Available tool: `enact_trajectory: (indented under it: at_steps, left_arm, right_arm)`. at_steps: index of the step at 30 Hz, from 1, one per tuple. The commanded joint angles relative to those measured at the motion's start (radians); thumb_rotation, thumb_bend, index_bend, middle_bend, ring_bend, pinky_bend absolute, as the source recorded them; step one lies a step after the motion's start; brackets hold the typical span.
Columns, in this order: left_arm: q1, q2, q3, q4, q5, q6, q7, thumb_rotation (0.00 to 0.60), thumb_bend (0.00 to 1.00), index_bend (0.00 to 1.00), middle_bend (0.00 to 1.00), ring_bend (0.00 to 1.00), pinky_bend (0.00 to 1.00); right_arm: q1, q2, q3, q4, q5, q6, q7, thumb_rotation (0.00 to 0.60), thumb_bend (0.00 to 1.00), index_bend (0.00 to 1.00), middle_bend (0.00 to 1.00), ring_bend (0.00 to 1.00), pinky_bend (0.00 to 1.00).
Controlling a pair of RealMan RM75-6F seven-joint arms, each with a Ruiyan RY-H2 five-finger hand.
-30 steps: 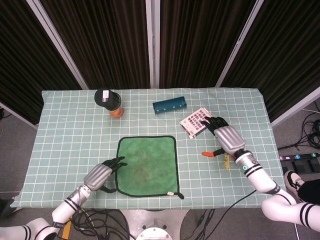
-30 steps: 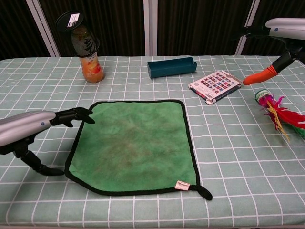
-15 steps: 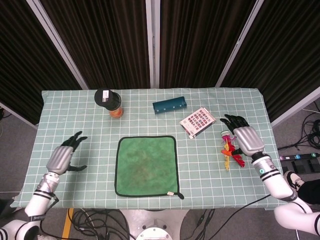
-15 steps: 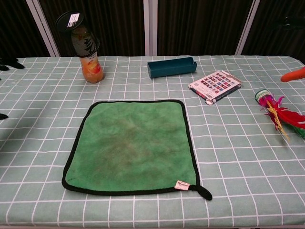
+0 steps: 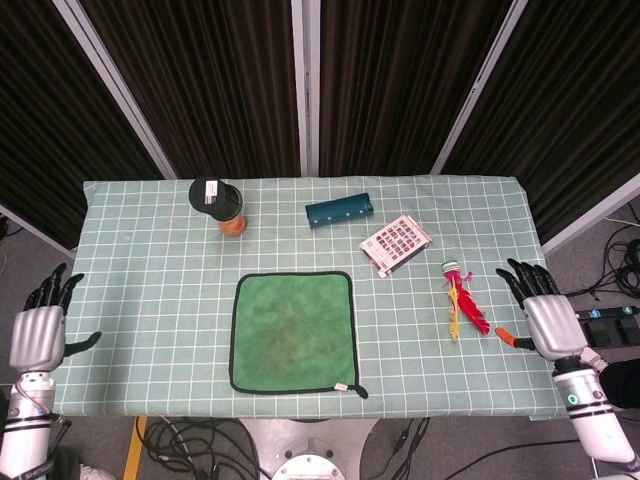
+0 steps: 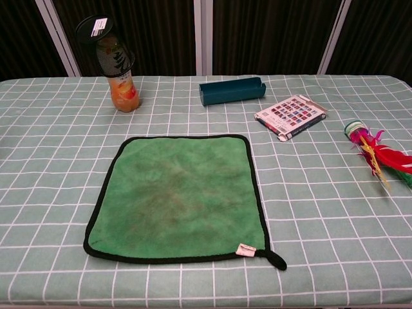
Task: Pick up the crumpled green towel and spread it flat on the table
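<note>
The green towel (image 5: 293, 331) with a black hem lies spread flat on the checked tablecloth, near the front middle; in the chest view the green towel (image 6: 178, 196) fills the centre, a small tag and loop at its near right corner. My left hand (image 5: 37, 331) hovers off the table's left edge, fingers apart and holding nothing. My right hand (image 5: 543, 316) is over the right edge, fingers spread and empty. Neither hand appears in the chest view.
A bottle (image 5: 221, 205) with orange liquid stands at the back left. A teal tray (image 5: 338, 212) lies at the back middle, a colourful card box (image 5: 395, 242) to its right, and a feathered shuttlecock toy (image 5: 462, 303) near the right edge.
Both hands have drawn outward to the table sides. The towel stays flat where it was.
</note>
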Motion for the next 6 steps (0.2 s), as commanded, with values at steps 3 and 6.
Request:
enact_trajectory:
  at_steps: [3,6]
  left_arm:
    - [0.058,0.019,0.034,-0.078,0.049,0.059,0.041,0.6,0.13,0.21,0.13,0.11,0.2]
    - [0.074,0.028,0.052,-0.11,0.071,0.064,0.056,0.6,0.13,0.21,0.13,0.11,0.2]
  right_arm:
    - [-0.079,-0.005,-0.029,-0.003,-0.054,0.096,0.022,0.597,0.07,0.12,0.02,0.0,0.0]
    - [-0.104,-0.005,-0.027,0.003,-0.073,0.137,0.01,0.598,0.07,0.12,0.02,0.0,0.0]
